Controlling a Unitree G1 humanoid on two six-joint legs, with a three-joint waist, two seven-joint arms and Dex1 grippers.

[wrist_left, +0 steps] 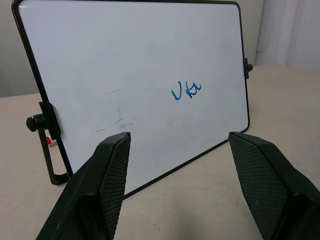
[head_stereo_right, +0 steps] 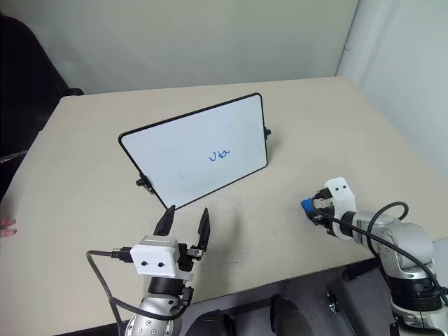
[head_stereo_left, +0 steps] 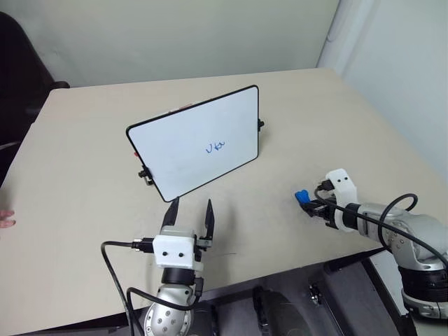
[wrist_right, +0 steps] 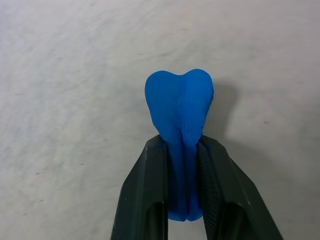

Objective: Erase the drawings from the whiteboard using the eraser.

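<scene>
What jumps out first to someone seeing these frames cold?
Probably the whiteboard, propped upright mid-table with its small blue drawings right of center. Next, the bright blue eraser, squeezed into a fold by the right gripper near the table's right edge. The left gripper sits in front of the board, fingers spread and empty.
</scene>
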